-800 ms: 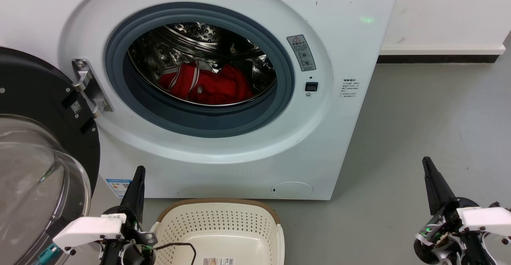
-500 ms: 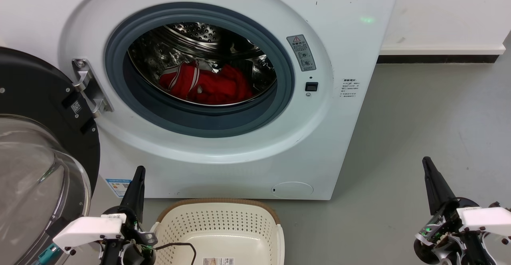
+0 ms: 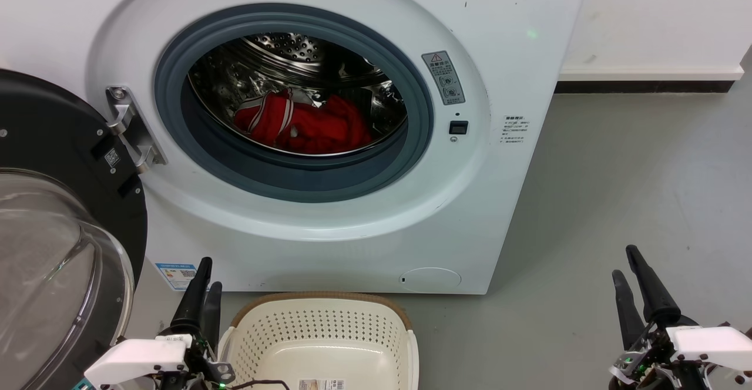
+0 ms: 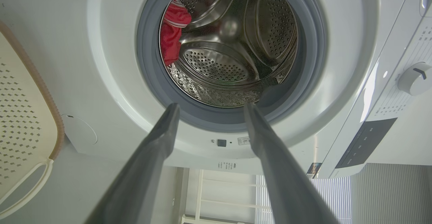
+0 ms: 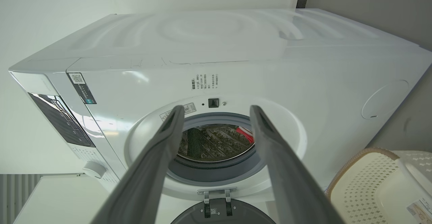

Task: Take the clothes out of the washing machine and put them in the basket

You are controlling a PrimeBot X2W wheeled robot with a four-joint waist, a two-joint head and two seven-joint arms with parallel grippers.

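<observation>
Both claws have just sunk lower in my head view and sprung apart. The left claw (image 3: 208,272) now shows 2 dark fingers with a gap between them, where a moment ago I saw 1 blade. The right claw (image 3: 624,262) has done the same. My wrist views agree: each pair of fingers is spread wide, holding nothing and aimed at the porthole.

Nothing else has shifted. The clothes (image 3: 305,123) lie in a red heap at the bottom of the drum (image 3: 282,46), well inside the washing machine (image 3: 511,55). Its door (image 3: 59,143) hangs open on my left. The basket (image 3: 320,297) stands on the floor just in front of the machine's base, beside the left claw, and I see no garment in it.

I read this as getting ready for the first reach, so no transfer has begun. Either claw must next pass through the grey ring (image 3: 176,114) without snagging the rubber, then come down on that soft heap.
</observation>
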